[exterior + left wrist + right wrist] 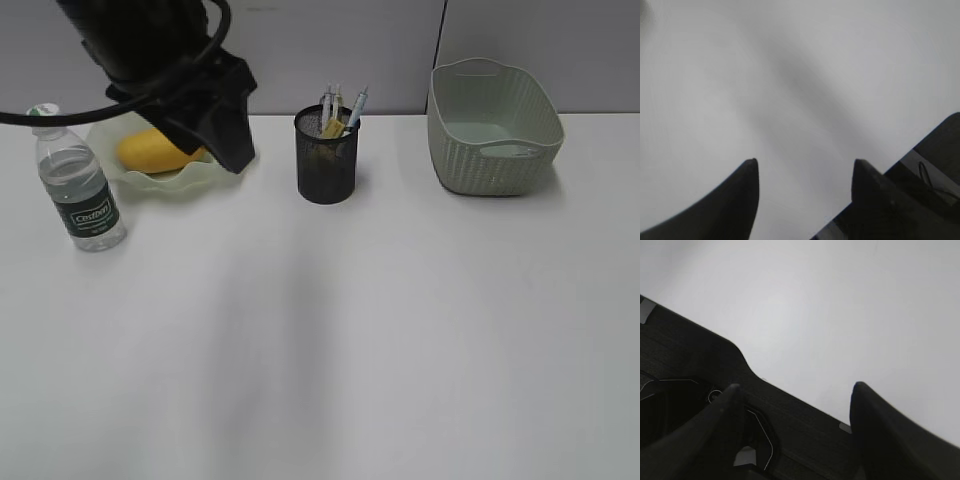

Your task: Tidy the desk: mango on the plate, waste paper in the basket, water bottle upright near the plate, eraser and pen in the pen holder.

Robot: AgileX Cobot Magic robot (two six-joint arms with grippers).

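The yellow-orange mango (150, 152) lies on the pale green wavy plate (178, 183) at the back left. The water bottle (80, 190) stands upright just left of the plate. The black mesh pen holder (327, 157) holds several pens (345, 106) and a small yellow piece. The sage-green basket (490, 130) stands at the back right. The waste paper is out of view. My left gripper (233, 148) (805, 167) hangs open and empty above the plate's right side. My right gripper (797, 390) is open and empty and does not show in the exterior view.
The white desk (350, 340) stretches wide in front of the objects. A grey wall runs behind them. The right wrist view shows a dark robot base part (695, 365) under the gripper at the desk's edge.
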